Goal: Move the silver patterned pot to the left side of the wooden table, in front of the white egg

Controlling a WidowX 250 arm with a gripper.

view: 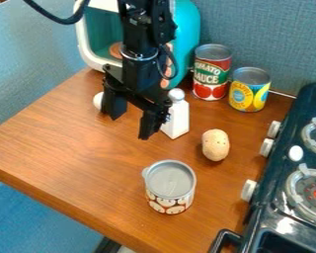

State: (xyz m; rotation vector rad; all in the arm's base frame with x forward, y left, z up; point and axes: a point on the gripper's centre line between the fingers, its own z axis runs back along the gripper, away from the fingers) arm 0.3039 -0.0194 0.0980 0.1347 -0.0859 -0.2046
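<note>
The black gripper (pixel 130 126) hangs open over the back left part of the wooden table, its two fingers spread and nothing between them. Just right of its right finger stands a white bottle (pixel 178 118) with a grey top, partly hidden by the gripper. Behind the left finger a white rounded object (pixel 98 101) shows in part. A tan potato (pixel 215 145) lies to the right of the bottle. Nearer the front stands an open-looking can (pixel 171 189) with a grey top and a mushroom-patterned label.
Behind the arm is a teal and white toy microwave (pixel 185 37). A red and green tomato can (pixel 211 72) and a yellow and blue can (pixel 249 90) stand at the back. The dark stove (pixel 279 197) with white knobs borders the table (pixel 75 163) on the right.
</note>
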